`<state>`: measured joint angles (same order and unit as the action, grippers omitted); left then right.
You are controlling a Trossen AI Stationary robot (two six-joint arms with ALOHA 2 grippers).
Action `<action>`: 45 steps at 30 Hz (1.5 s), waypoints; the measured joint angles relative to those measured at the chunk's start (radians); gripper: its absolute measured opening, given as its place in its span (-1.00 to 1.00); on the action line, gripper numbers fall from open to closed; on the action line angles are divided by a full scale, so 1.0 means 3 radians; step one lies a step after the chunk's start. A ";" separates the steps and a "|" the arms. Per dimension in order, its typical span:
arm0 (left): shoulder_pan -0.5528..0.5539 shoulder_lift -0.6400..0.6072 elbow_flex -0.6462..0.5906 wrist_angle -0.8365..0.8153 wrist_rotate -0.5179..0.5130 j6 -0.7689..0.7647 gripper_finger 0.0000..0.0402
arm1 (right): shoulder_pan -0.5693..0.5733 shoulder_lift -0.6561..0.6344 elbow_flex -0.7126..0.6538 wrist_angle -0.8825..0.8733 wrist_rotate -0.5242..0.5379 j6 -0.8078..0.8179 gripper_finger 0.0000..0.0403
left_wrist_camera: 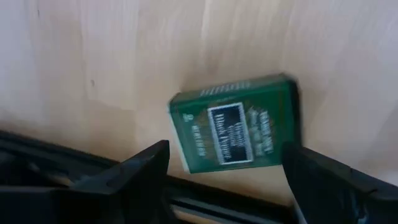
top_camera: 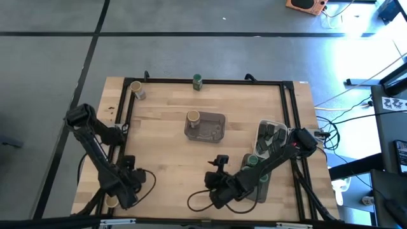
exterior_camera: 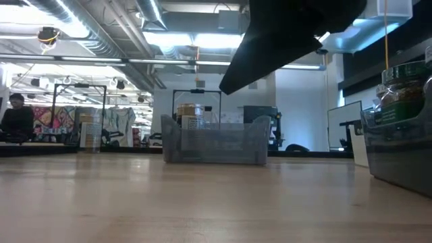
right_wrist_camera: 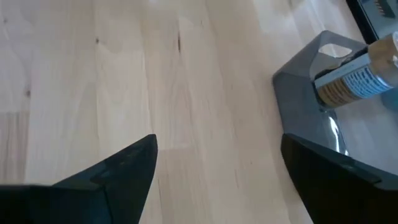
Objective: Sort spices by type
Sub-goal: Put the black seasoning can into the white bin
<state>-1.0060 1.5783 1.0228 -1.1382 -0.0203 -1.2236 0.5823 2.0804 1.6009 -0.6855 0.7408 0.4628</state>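
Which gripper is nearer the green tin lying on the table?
Left. The left gripper hangs open right over the green tin. The right gripper is open over bare wood mid-table, by the grey tray.

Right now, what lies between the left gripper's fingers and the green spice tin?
Nothing but bare wood. In the left wrist view the left gripper stands open over the green tin, which lies flat on the table between and beyond the fingers, untouched.

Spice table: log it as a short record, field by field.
left gripper: open, poised over a green tin lying flat by the table's near left edge
right gripper: open, over bare wood near the front
centre tray: holds one tan-lidded jar
right trays: dark tins, green-lidded jar
loose at far edge: tan-lidded jar, green-lidded jar
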 joint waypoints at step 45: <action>0.0326 0.0277 0.0182 -0.0251 0.0019 0.1285 0.51 | -0.0001 0.0000 0.0000 0.0112 -0.0005 -0.0089 0.69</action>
<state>-0.9081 1.6615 1.0774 -1.2135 -0.0147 -0.8381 0.5819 2.0804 1.6009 -0.6518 0.7395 0.4362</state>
